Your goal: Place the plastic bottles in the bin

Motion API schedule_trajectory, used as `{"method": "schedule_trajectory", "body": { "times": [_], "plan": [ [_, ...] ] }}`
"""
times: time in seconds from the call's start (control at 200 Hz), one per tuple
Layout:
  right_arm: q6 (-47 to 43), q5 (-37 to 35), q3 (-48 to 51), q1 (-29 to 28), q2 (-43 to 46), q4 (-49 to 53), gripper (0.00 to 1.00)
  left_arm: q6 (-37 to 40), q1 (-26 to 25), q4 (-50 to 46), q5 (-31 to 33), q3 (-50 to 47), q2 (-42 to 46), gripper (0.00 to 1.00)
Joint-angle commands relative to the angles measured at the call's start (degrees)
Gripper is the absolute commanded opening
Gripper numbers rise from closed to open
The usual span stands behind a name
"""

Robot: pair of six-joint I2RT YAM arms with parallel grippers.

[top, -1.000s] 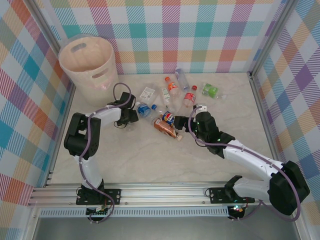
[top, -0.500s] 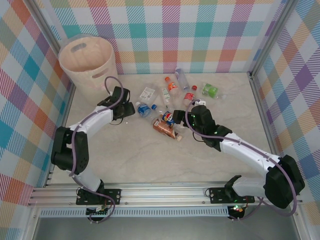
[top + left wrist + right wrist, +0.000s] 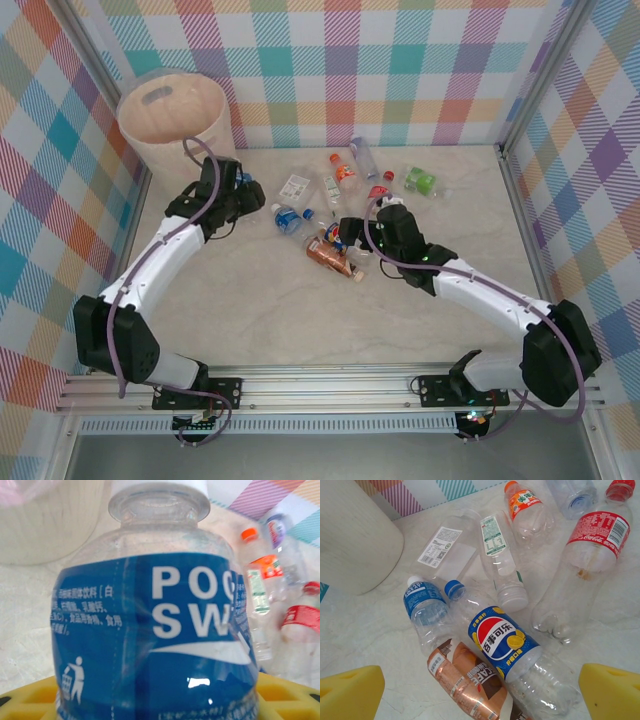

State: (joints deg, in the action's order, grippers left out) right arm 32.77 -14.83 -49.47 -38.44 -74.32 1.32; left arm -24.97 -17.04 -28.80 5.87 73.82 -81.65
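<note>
Bin point(image 3: 165, 150), upper left of the top view: showing plain cream-white. Walls point(image 3: 400, 70): showing pastel plaid in pink, teal, orange, purple. Table point(image 3: 300, 320): showing beige marbling. Left wrist view, centre: clear bottle point(image 3: 150, 630) wearing a blue label with white lettering. Right wrist view: I am noting a blue-capped bottle point(image 3: 502, 640) with blue, red and white label, a brown-labelled bottle point(image 3: 467, 680) lower centre, a red-labelled bottle point(image 3: 592, 532) upper right, an orange-labelled bottle point(image 3: 522, 505) at top.
</note>
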Motion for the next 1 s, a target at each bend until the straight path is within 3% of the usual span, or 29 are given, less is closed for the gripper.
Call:
{"method": "schedule_trajectory", "body": {
  "times": [0.0, 0.45, 0.69, 0.84, 1.0],
  "plan": [
    [-0.13, 2.01, -1.93, 0.04, -1.06, -0.91, 1.00, 0.15, 0.43, 2.08, 2.17, 3.22, 3.43, 0.52],
    [0.14, 2.26, -3.96, 0.03, -2.34, 0.28, 1.00, 3.21, 0.51, 20.18, 12.42, 12.99, -0.93, 0.50],
    [-2.40, 2.73, -2.44, 0.07, -0.29, -0.17, 1.00, 5.72, 2.75, 32.15, 17.11, 12.92, -3.35, 0.50],
    [-7.08, 5.63, -0.26, 0.03, 1.81, -2.69, 1.00, 5.57, 6.24, 33.66, 20.25, 15.58, -7.17, 0.50],
    [-6.46, 6.23, -0.10, 0.04, 2.93, -2.26, 1.00, 4.92, 10.25, 28.85, 20.99, 22.10, -12.79, 0.51]
  ]
}}
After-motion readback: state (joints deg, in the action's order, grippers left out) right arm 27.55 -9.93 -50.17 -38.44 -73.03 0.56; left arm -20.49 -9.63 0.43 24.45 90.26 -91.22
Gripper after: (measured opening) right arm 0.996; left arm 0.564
